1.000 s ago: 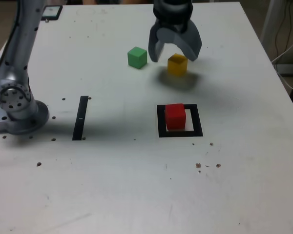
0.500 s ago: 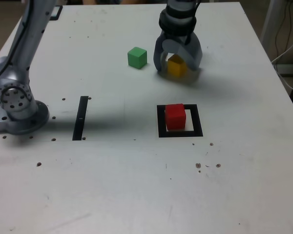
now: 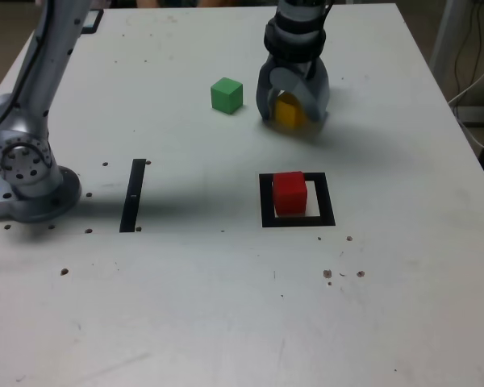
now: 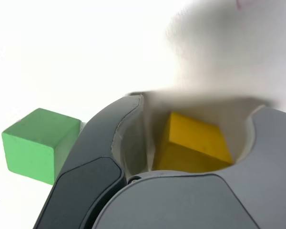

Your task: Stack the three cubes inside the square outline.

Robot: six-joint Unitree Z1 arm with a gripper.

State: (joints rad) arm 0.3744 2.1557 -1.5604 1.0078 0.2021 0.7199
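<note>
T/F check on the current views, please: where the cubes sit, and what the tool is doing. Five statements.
1. The solid red cube sits inside the square black tape outline. True.
2. The solid green cube is between the tool's jaws. False: it stands outside them, on the white table.
3. The tool has its jaws on either side of the solid yellow cube. True.
4. The yellow cube is stacked on the red one. False: it is apart from it, outside the outline.
5. In the exterior view, the straight black strip lies to the left of the outline. True.
</note>
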